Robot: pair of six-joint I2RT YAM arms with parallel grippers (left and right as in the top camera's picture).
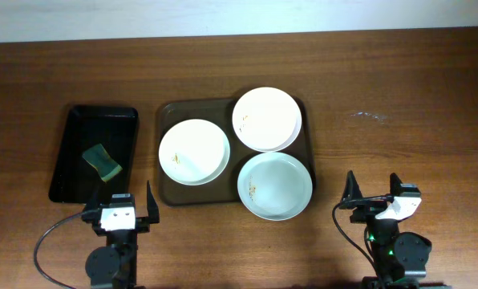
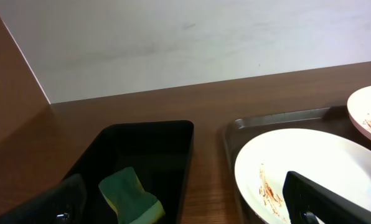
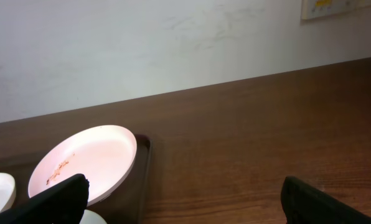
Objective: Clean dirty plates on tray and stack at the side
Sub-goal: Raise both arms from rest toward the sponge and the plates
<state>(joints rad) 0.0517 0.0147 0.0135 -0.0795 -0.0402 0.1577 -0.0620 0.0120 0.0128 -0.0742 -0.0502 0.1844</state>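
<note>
Both arms sat at the near side, well apart from the plates. The left gripper (image 1: 119, 207) and right gripper (image 1: 374, 189) had their fingers spread wide with nothing between them. The brown tray (image 1: 175, 195) held all three plates: white plate (image 1: 194, 152) at left, second white plate (image 1: 266, 119) far right, blue-green plate (image 1: 275, 185) near right, lapping over the tray's near rim. Brown specks were small and hard to read. The sponge (image 1: 102, 161) lay in the black tray (image 1: 103, 124) — cut off at the bottom in the left wrist view. The right wrist view caught only a sliver of the blue-green plate.
</note>
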